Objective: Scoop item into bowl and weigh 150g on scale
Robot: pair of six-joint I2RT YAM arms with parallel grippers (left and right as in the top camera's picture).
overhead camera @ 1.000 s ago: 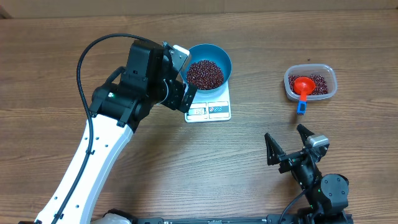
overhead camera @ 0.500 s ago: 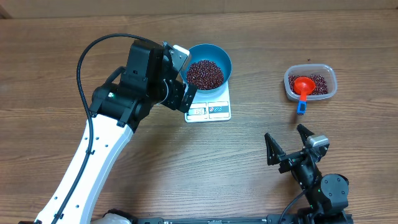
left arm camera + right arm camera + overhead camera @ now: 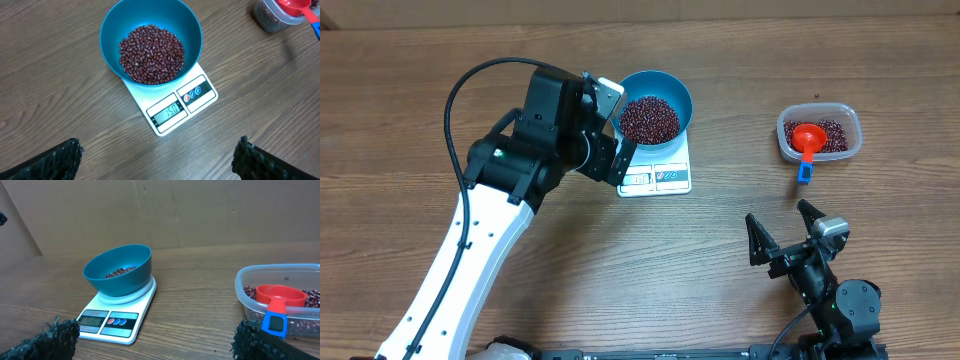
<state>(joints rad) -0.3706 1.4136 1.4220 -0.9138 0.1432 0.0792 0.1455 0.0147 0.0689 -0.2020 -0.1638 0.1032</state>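
The blue bowl (image 3: 665,88) stands on the white scale (image 3: 660,177), with the red-brown beans (image 3: 649,118) heaped inside it. In the left wrist view the bowl (image 3: 112,27), its beans (image 3: 151,54) and the scale (image 3: 172,107) lie straight below, and the display reads 150. My left gripper (image 3: 617,130) hovers open just left of the bowl, with nothing between its fingers (image 3: 157,161). My right gripper (image 3: 782,228) rests open near the front edge and faces the scale (image 3: 117,322) and the bowl (image 3: 118,272); it is empty too (image 3: 156,336).
A clear plastic tub (image 3: 788,140) at the right holds more beans and a red scoop (image 3: 808,136) with a blue handle end. The tub (image 3: 250,302) and scoop (image 3: 280,296) sit close to my right gripper's right finger. The table is brown wood.
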